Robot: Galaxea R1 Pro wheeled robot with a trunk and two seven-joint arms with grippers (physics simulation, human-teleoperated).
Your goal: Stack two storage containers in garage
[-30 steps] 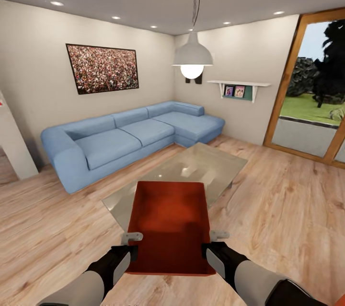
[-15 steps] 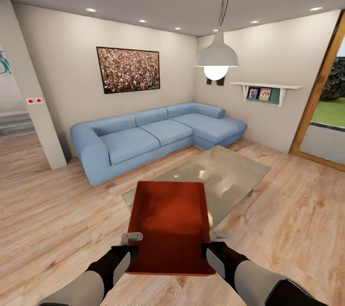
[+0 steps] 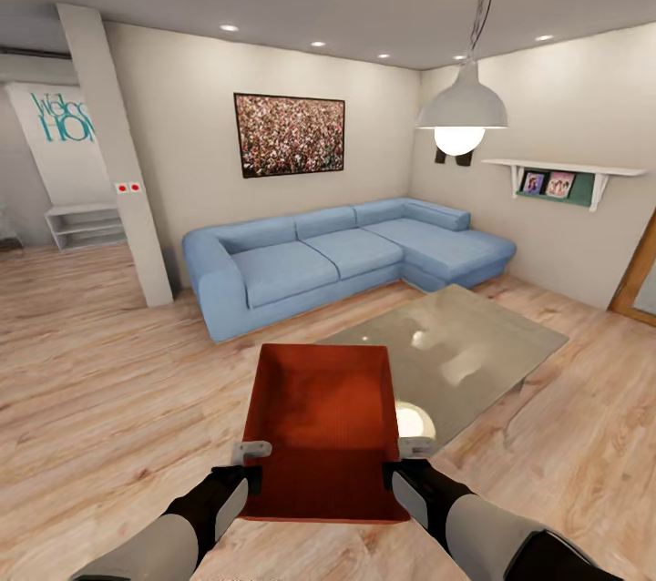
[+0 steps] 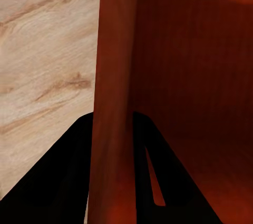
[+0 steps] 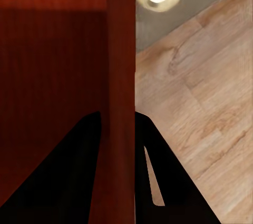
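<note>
both claws (left [image 3: 239, 472], right [image 3: 407, 469]) clamp bin [image 3: 323, 422]

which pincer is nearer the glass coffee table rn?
Right. The right pincer clamps the storage container's right wall, close beside the glass coffee table. The left pincer clamps the opposite wall, farther away.

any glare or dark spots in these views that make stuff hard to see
Head view: the pendant lamp glows and mirrors as a bright spot on the glass coffee table. Right wrist view: the same reflection glares beside the container. Left wrist view: the fingers are plain black silhouettes.
</note>
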